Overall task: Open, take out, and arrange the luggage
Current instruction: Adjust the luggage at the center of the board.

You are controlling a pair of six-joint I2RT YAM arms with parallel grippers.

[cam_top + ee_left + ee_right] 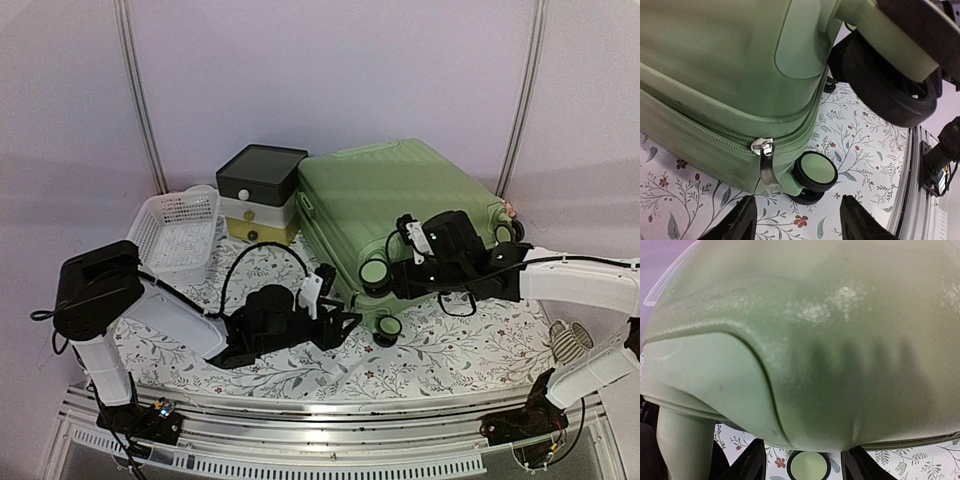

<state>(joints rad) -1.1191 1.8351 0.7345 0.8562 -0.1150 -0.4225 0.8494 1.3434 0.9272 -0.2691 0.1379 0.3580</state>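
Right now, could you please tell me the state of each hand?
Left hand: open, holding nothing; zipper pull of the green suitcase just ahead.
Right hand: open, holding nothing, close against the suitcase shell.

Table [300,365] is carrying a white cloth printed with leafy sprigs and small red flowers. A metal rail [330,425] is running along its near edge. The luggage [400,195] is lying flat on the cloth, from centre to right, with its ribbed shell up and casters pointing toward the near edge. One caster [389,326] is sitting low against the cloth. The drawer box [260,190] is standing at the rear, just beside the luggage's left side. The white mesh basket [175,230] is resting left of the box, close to it.
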